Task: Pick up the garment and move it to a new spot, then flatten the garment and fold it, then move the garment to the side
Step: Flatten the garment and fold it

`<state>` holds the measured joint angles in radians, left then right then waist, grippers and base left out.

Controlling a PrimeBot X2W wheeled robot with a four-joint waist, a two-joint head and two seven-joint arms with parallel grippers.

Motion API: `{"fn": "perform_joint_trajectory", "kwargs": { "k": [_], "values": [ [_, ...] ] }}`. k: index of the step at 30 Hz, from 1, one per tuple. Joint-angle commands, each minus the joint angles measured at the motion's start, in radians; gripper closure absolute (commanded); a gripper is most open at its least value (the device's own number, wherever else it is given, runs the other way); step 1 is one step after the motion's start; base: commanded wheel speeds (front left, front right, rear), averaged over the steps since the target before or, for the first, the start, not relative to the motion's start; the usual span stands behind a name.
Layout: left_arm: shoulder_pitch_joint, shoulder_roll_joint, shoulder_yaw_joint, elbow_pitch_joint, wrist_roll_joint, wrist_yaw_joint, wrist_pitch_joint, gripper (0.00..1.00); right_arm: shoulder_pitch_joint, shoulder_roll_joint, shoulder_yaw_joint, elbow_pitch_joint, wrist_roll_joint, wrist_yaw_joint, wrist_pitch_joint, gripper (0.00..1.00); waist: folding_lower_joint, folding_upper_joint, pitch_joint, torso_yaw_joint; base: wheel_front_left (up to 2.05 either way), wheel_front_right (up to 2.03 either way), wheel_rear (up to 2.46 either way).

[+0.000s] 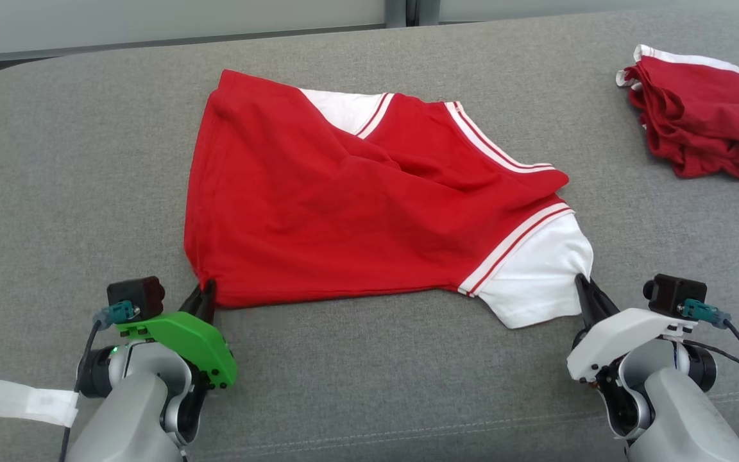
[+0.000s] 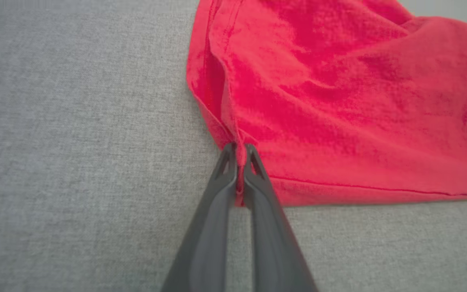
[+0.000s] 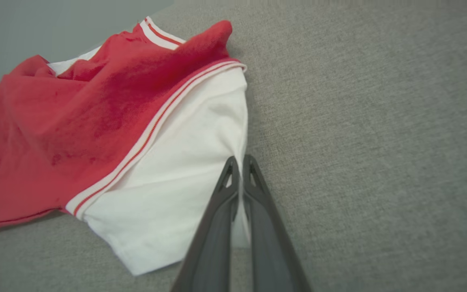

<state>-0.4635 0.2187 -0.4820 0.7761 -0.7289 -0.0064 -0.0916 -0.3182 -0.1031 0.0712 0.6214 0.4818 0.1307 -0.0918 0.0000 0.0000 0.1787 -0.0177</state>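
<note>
- left gripper [image 2: 239,148]: pinched together on the near left corner of the garment [image 1: 344,212], right at the red hem seam. Only a sliver of cloth sits between the tips, so imo a hard tug could pop it loose.
- right gripper [image 3: 239,160]: also pinched together, on the edge of the white sleeve [image 3: 185,170] at the near right corner. It's a thin bite too. If one side lets go, I'd expect the shirt to swing round and bunch up.
- can't tell whether either grip has both layers or just the top one. If it's one layer, lifting would likely open the thing like a bag instead of spreading it.
- pulling the two corners unevenly would probably skew it and leave the big diagonal crease in.
- the garment itself: red tee with white sleeves and red-and-white striped trim. It's lying around the middle of the grey cushion [image 1: 369,385], rumpled, with a fold running across it.
- a second red garment [image 1: 703,122] sits folded at the far right, well apart. Dragging too far that way could bump it.
</note>
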Motion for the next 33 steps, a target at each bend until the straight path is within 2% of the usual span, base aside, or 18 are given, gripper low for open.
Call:
{"fn": "perform_joint_trajectory", "kwargs": {
  "k": [1,9,16,21,28,33],
  "values": [
    [0.000,0.010,0.009,-0.010,-0.005,-0.003,-0.014,1.00,-0.005,-0.005,-0.006,-0.007,-0.003,0.000,-0.008,1.00,0.0000,0.0000,-0.002,0.001,0.00,0.00,0.00],
    [0.063,0.005,0.073,-0.131,-0.100,-0.047,-0.052,1.00,-0.009,-0.012,-0.014,-0.110,0.059,0.000,0.010,1.00,0.0000,0.0000,-0.025,0.010,0.00,0.00,0.00],
    [0.086,0.018,0.103,-0.267,-0.133,-0.041,-0.053,1.00,-0.021,-0.050,-0.032,-0.230,0.126,0.000,0.057,1.00,0.0000,0.0000,-0.056,0.011,0.00,0.00,0.00],
    [0.081,0.027,0.118,-0.380,-0.163,-0.026,-0.018,1.00,-0.051,-0.077,-0.045,-0.300,0.139,0.000,0.099,1.00,0.0000,0.0000,-0.083,0.004,0.00,0.00,0.00],
    [-0.028,0.052,0.143,-0.556,-0.195,0.029,0.099,1.00,-0.149,-0.085,-0.055,-0.405,0.152,0.000,0.181,1.00,0.0000,0.0000,-0.139,-0.020,0.00,0.00,0.00],
    [-0.105,0.064,0.159,-0.621,-0.209,0.067,0.156,1.00,-0.217,-0.092,-0.047,-0.439,0.125,0.000,0.223,1.00,0.0000,0.0000,-0.174,-0.039,0.00,0.00,0.00]
  ]
}}
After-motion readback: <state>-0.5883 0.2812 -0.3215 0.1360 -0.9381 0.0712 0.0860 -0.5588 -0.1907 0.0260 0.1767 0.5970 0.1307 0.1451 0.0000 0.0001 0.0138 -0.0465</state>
